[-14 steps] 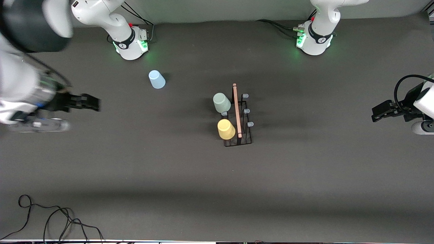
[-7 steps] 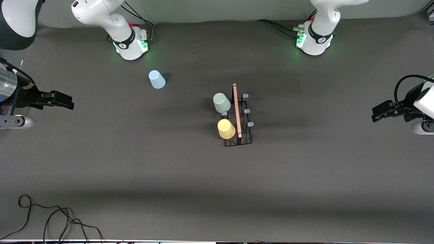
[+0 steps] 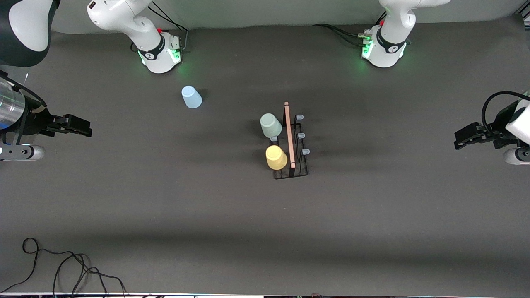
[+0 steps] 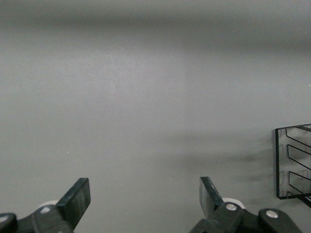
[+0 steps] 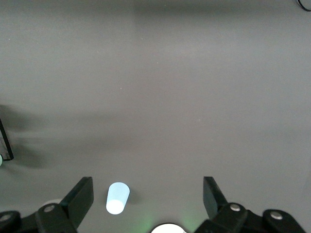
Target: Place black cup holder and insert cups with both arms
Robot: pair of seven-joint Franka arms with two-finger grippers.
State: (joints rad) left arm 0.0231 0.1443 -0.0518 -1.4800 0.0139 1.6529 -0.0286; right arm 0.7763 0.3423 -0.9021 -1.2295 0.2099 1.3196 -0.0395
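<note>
The black cup holder (image 3: 299,167) stands mid-table, its wooden rod handle (image 3: 289,134) on top. The grey-green cup (image 3: 270,125) and the yellow cup (image 3: 275,157) sit upside down on pegs on its side toward the right arm's end. Four pale peg tips (image 3: 301,135) stand bare. The light blue cup (image 3: 191,97) stands upside down on the table near the right arm's base; it also shows in the right wrist view (image 5: 117,197). My right gripper (image 3: 80,125) is open and empty at the right arm's end. My left gripper (image 3: 461,138) is open and empty at the left arm's end; part of the holder (image 4: 294,162) shows in its wrist view.
The two arm bases (image 3: 159,51) (image 3: 383,49) glow green along the table's farthest edge. A loose black cable (image 3: 62,269) lies at the nearest edge, toward the right arm's end.
My right arm has drawn back from over the table toward its own end and has nearly stopped. The left arm, the cups and the holder have not moved.
</note>
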